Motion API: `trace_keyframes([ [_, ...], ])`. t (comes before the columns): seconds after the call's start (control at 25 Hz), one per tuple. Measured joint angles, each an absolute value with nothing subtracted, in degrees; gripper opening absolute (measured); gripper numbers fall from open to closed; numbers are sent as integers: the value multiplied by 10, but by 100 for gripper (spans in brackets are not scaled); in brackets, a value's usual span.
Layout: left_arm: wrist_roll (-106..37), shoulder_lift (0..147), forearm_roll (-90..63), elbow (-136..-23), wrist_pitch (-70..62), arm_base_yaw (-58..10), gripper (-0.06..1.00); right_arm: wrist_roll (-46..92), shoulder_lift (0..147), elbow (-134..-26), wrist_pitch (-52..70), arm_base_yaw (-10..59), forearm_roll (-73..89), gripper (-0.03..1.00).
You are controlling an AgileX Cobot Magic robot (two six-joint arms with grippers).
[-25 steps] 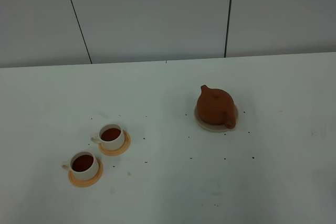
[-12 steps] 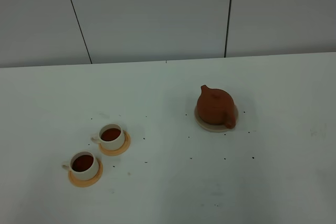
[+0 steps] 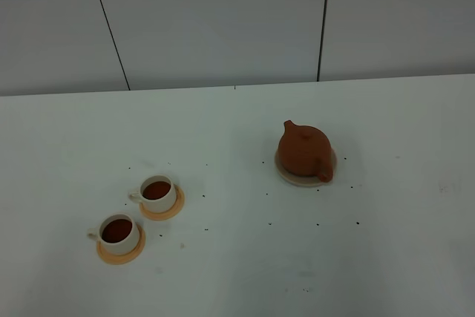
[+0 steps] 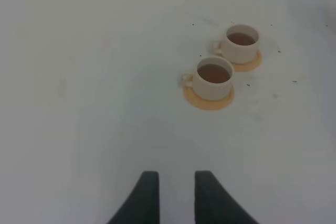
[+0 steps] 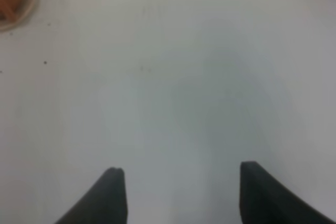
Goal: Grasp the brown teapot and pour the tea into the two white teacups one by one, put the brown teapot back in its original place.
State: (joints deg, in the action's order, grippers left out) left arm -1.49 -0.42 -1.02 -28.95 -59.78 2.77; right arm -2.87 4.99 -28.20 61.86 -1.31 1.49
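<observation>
Exterior high view, teapot (image 3: pixel 304 151) on coaster (image 3: pixel 288 177), dark specks (image 3: pixel 318 224) around, right gripper (image 5: pixel 178 177) spread, left gripper (image 4: pixel 175 178) narrowly parted

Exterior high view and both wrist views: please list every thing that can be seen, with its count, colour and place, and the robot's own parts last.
brown teapot: 1, reddish-brown, lid on, standing on the coaster, right of centre.
coaster: 1, beige, under the teapot.
white teacups: 2, cream-white, holding dark tea, front left; far one, near one.
saucers: 2, orange, one under each cup.
table: 1, white, with small dark specks.
wall: light grey panels with dark seams, behind the table.
left pincer: 1, black, narrow gap, empty, over bare table.
right pincer: 1, black, wide open, empty.
</observation>
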Motion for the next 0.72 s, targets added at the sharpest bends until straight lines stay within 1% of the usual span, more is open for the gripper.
trace_keyframes([
  [0.24, -15, -4, -10, -289, -598, 28, 24, -29, 0, -282, 617, -13, 15, 46],
  [0.72, -15, -4, -10, -289, -598, 28, 24, -29, -4, -278, 614, -13, 15, 46],
])
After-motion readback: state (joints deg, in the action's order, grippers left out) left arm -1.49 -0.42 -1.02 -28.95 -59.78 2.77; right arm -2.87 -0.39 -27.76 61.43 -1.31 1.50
